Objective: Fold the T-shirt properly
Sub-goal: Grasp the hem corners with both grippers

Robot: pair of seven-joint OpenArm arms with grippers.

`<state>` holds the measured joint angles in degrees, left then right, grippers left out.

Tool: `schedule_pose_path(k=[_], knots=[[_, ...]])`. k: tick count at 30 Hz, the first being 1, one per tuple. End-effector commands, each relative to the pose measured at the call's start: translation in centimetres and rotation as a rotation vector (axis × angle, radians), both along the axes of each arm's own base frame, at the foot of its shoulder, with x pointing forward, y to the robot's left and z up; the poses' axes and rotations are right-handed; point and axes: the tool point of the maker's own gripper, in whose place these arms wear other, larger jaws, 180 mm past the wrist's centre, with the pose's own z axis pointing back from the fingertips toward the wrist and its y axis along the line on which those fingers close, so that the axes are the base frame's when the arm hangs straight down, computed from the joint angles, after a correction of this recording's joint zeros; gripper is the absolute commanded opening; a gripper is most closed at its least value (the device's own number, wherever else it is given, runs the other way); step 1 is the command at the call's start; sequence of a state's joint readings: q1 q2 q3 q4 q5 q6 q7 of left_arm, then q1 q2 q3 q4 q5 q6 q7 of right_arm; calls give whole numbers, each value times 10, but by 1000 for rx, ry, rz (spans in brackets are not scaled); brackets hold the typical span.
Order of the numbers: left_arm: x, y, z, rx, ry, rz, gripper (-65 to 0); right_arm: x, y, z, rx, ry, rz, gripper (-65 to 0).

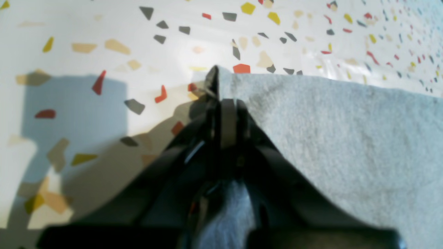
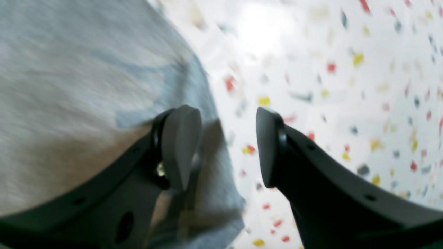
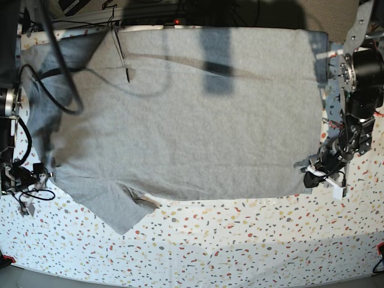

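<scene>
The grey T-shirt [image 3: 192, 114] lies spread flat, plain side up, over most of the table, with one sleeve [image 3: 114, 207] pointing toward the near edge at the left. My left gripper [image 1: 221, 98] is shut on the T-shirt [image 1: 328, 138] at its edge, low on the right side of the base view [image 3: 307, 174]. My right gripper [image 2: 226, 145] stands open at the shirt's left edge [image 3: 41, 174]. One of its fingers [image 2: 181, 145] is over the cloth [image 2: 86, 86] and the other hangs over bare table, with nothing held between them.
The table [image 3: 240, 240] has a white speckled terrazzo cover. Black cables [image 3: 60, 78] loop over the shirt's far left part, and a thin dark cord [image 3: 123, 60] hangs onto the cloth there. Arm hardware [image 3: 360, 90] stands along the right edge.
</scene>
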<state>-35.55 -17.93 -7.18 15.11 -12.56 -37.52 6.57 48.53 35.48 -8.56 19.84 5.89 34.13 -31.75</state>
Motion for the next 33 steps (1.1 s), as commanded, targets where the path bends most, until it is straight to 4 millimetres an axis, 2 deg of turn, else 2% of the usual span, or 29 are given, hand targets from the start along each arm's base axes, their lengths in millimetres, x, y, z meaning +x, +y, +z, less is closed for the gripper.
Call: schedule_pose_path(k=[1,3,7,11,15,20,29,33], knots=[[-16,-4,-18,37,107,-52,-650,9,-5,15,0,-47,-6,-348],[-14,-5,-17,33,102,-49,-650,5,0,6,18,-38,7,-348],[-14,-4,-16,33,102,-50,-650,9,18,-6,60,-80,43,-348],[-14,-4,-16,33,102,-50,-650,19,27,-7,59,-124,43,-348],[-14,-4,-16,33,103,-51,-650,28,21,0,-7,-180,61,-348],[-14,-4,-16,33,102,-50,-650,27,8,1,-91,-174,61,-348],[-14,-4,-16,33,102,-50,-650,4,1,-25,-65,-114,21,-348],[-14,-5,-16,33,102,-50,-650,0,2,-29,-58,-95,19,-351]])
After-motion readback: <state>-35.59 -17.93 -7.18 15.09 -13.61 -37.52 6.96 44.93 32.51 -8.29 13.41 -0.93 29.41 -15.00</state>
